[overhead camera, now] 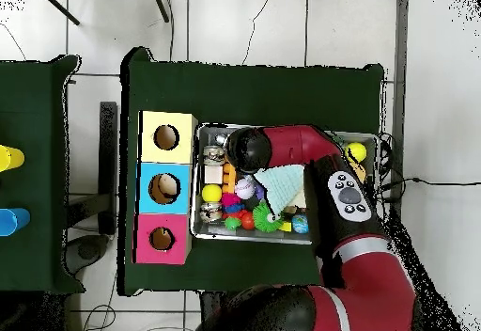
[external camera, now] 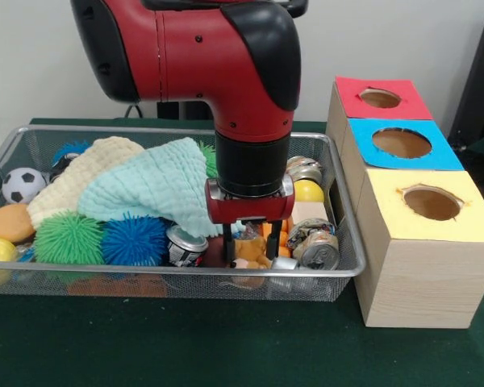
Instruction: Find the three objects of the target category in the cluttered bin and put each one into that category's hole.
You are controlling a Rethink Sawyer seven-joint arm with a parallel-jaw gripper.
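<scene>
Hand down in bin clutter, fingers spread, nothing gripped; risk: snagging mint cloth or crushed can slipping.

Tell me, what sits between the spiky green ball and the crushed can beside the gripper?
In the front view, a spiky blue ball lies between the spiky green ball and the crushed silver can.

Silver wire-mesh metal bin; soft, waffle-textured mint cloth; shiny, dented metal can; matt pale wooden boxes; dark green felt-like tabletop.
</scene>
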